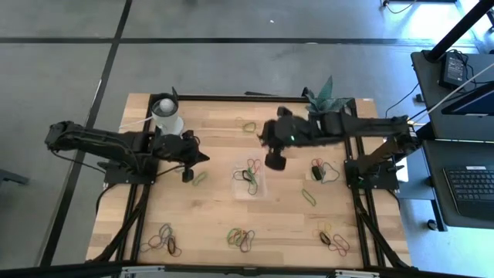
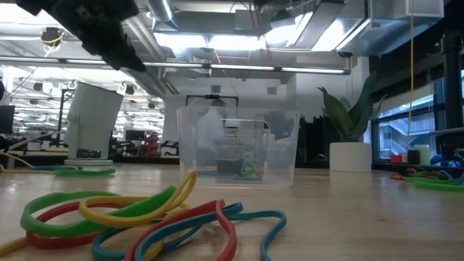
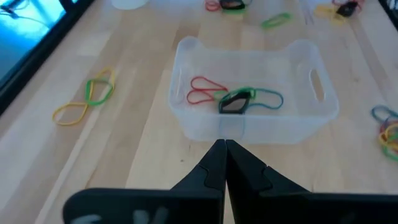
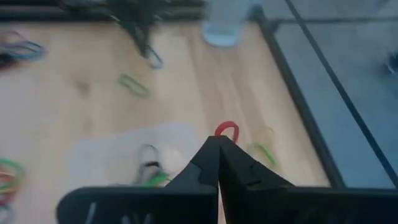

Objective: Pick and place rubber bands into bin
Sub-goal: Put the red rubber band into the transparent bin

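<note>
The clear bin point(image 1: 248, 179) stands mid-table with red, green, blue and dark rubber bands point(image 3: 233, 98) lying on its floor. My left gripper point(image 3: 224, 148) is shut with nothing in it and hovers just off the bin's left wall, pointing at it point(image 1: 205, 158). My right gripper point(image 4: 219, 144) is up above the table, beyond the bin's far edge point(image 1: 264, 139). It is shut, and a red rubber band point(image 4: 227, 129) shows at its tips. More rubber bands lie loose on the wood, among them a yellow and a green one point(image 4: 264, 142) below that gripper. My right gripper pinches the red rubber band between its two fingertips. A small loop of the band point(image 4: 227, 128) sticks out past the tips, and the rest is hidden between the fingers. The fingers slant down from the table's right side. The band is lifted clear of the table.
A white lamp point(image 1: 166, 116) stands at the far left and a plant pot point(image 1: 332, 104) at the far right. Heaps of bands lie along the near edge point(image 1: 162, 239) point(image 1: 241, 238) point(image 1: 333, 238) and right of the bin point(image 1: 320, 170). A green band point(image 1: 199, 179) lies near my left gripper.
</note>
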